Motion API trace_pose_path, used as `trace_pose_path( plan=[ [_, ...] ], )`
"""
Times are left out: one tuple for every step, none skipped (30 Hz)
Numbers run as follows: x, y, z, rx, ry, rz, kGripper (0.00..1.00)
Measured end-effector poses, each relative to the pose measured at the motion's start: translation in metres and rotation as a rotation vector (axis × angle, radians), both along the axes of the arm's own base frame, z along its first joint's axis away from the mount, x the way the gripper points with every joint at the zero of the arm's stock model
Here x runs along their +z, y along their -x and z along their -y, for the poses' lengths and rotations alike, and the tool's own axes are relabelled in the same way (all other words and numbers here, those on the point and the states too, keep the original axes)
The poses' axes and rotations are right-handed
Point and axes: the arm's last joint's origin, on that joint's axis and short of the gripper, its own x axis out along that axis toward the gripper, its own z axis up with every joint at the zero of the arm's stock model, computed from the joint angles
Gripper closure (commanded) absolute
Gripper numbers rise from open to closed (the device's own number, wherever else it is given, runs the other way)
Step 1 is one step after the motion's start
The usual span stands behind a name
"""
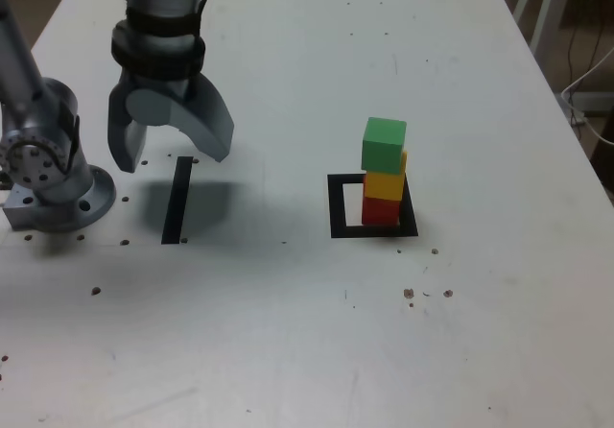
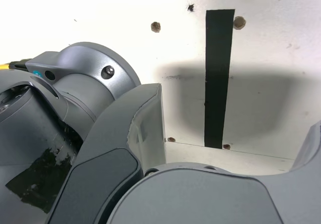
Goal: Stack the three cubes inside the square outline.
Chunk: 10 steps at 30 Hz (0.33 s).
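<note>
Cubes stand stacked in a single column on the white counter (image 1: 460,351): the red cube (image 1: 380,211) at the base, the yellow cube (image 1: 385,183) on it, and the green cube (image 1: 384,144) on top, set slightly toward the exterior view's left of the yellow one. The red cube sits inside the square outline (image 1: 340,207), close to the frame's side at the exterior view's right. Well apart from the stack, toward the exterior view's left, the end effector (image 1: 170,156) hangs above the counter with its jaws spread wide and nothing between them. Just below it lies a straight black strip (image 1: 177,201), also seen in the wrist view (image 2: 218,78), with the end effector's shadow falling across it.
</note>
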Motion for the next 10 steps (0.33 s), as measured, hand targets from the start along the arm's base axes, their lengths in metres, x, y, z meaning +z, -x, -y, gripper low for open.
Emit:
trace_pose_path(
  plan=[
    [-0.0006,0.0004,0.0001,0.0,0.001,-0.001,0.01],
    [-0.0009,0.0006,0.0002,0.001,0.002,-0.001,0.01],
    [-0.0011,0.0008,0.0002,0.001,0.003,-0.001,0.01],
    [-0.0012,0.0009,0.0003,0.001,0.003,0.0,0.01],
    [-0.0012,0.0009,0.0003,0.001,0.004,0.0,0.01],
    [-0.0012,0.001,0.0004,0.002,0.005,0.001,0.01],
    [-0.0011,0.0011,0.0004,0.002,0.005,0.001,0.01],
    [-0.0011,0.0012,0.0005,0.002,0.006,0.002,0.01],
    [-0.001,0.0012,0.0005,0.002,0.006,0.002,0.01],
    [-0.001,0.0013,0.0005,0.002,0.006,0.002,0.01]
  ],
)
